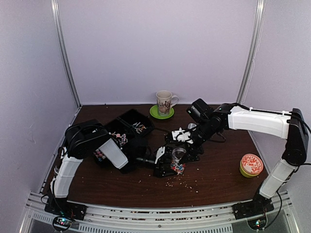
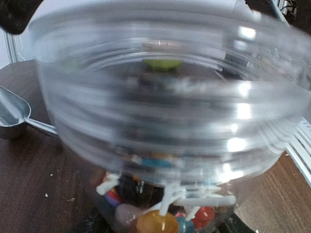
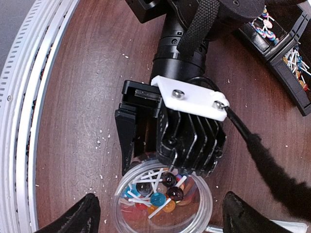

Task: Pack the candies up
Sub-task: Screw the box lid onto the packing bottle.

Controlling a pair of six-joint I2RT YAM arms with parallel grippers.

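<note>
Pinching the clear cup [image 3: 206, 206] in my left gripper [image 1: 176, 159], I have the candies [image 3: 158, 194] heaped at its bottom, just past my fingertips. My right gripper [image 3: 163, 221] hangs directly above the cup, fingers [image 3: 77, 218] spread wide either side of its rim.

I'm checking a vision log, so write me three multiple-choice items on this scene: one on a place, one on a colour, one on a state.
1. The mug stands:
A at the table's near edge
B on the green saucer
C on its side

2. The round tin has a top that is:
A blue
B black
C orange-patterned

3. The left hand is:
A shut on the clear cup
B open and empty
C out of view

Answers:
1. B, the saucer's rim shows under the mug.
2. C, the top view shows the orange pattern.
3. A, the right wrist view shows the hand gripping the cup of candies.
</note>
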